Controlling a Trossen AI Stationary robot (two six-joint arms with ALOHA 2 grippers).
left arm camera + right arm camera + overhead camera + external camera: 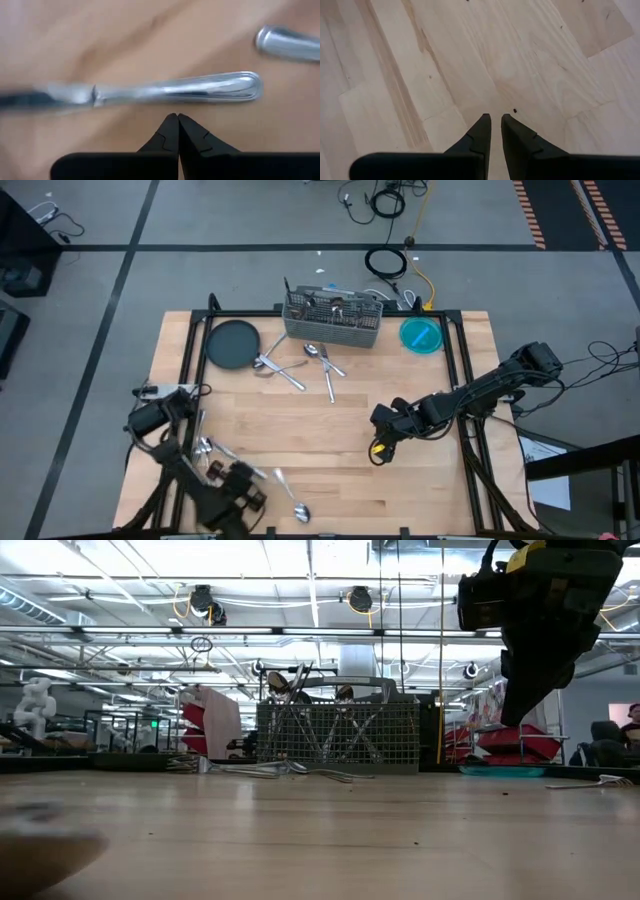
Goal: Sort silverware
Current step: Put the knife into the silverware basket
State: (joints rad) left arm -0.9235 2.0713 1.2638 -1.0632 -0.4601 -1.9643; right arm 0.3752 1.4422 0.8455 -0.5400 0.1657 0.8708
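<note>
Two utensil handles under left end effector

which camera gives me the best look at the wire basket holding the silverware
The high view: it looks down into the wire basket at the table's far edge, showing silverware standing inside. The low view shows only its mesh side, with handles poking above. Neither wrist view shows it.

Pale, matt wooden bench with visible grain — slim polished silver metal silverware, glossy; grey wire-mesh metal caddy; matt dark round plate.
</note>
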